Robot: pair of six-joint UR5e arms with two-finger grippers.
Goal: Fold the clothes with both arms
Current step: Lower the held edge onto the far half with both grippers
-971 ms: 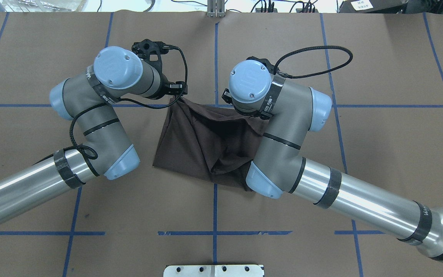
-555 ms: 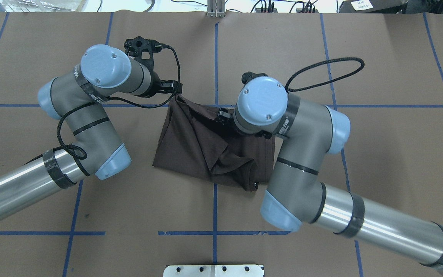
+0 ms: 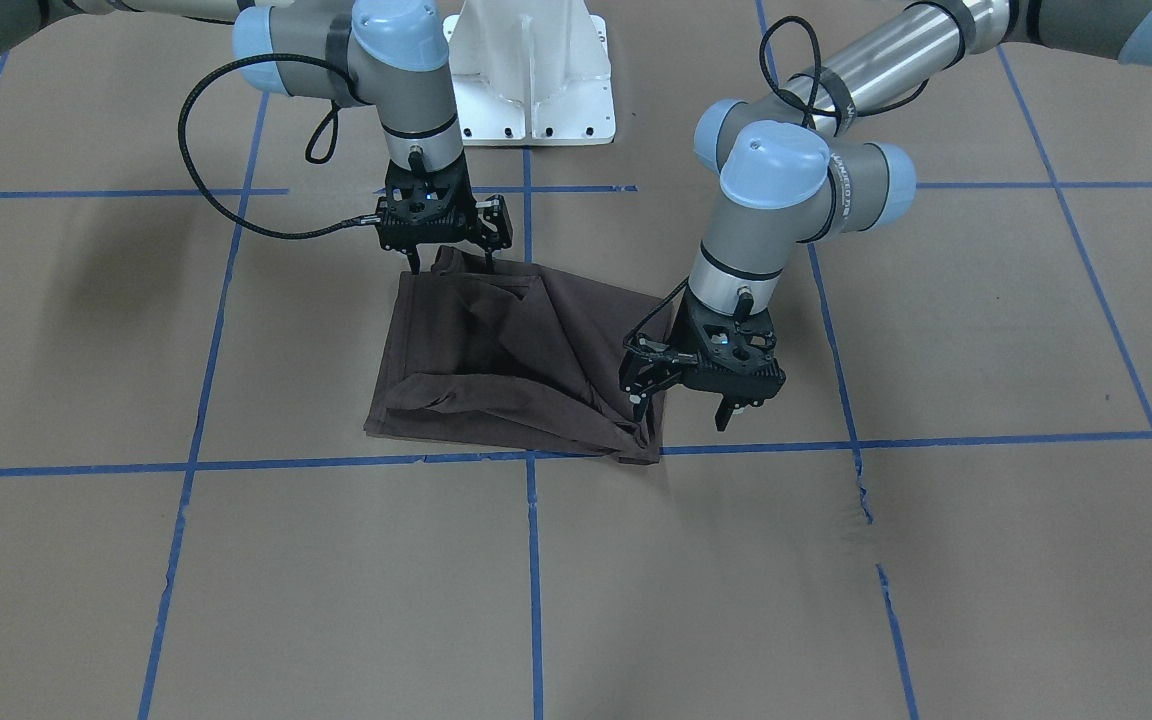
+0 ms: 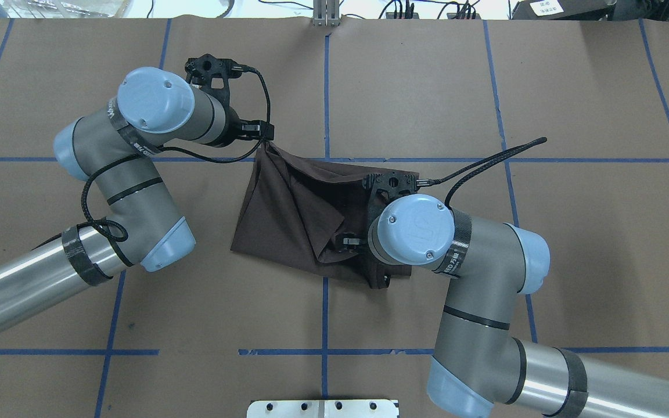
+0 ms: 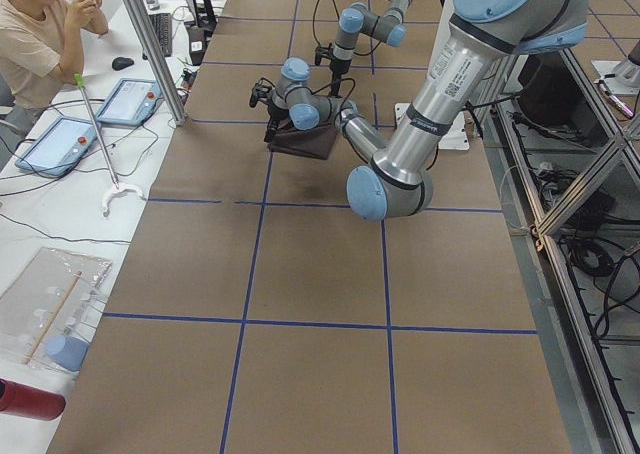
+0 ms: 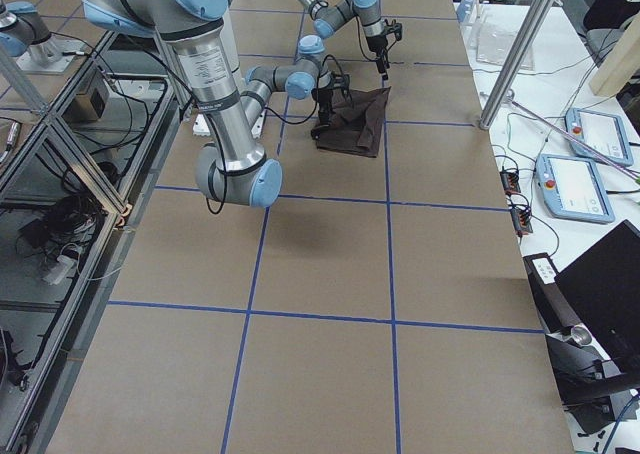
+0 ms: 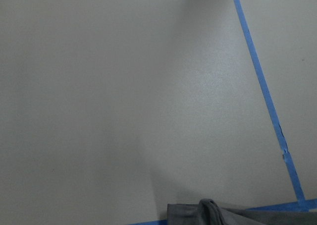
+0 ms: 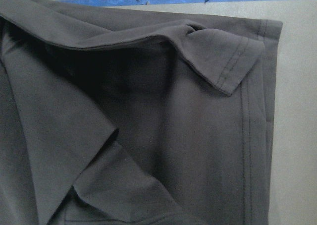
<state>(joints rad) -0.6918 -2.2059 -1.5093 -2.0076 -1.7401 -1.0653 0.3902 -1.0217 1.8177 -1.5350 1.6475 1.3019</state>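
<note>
Spotted the T-shirt (image 3: 496,360) lying in rumpled folds at centre frame of the front-facing view. Judged it thin, limp and light, apt to sag; best pinched at a hem corner, through every layer. Found the left gripper (image 3: 681,410) at centre right, spread wide, holding nothing, one tip at the shirt's lower-right corner, touching or just beside, hard to call. Found the right gripper (image 3: 451,262) above, at the shirt's top edge, likewise spread and empty.

1 T-shirt (image 4: 288,209), 2 arms (image 4: 137,191) (image 4: 477,290)
</note>
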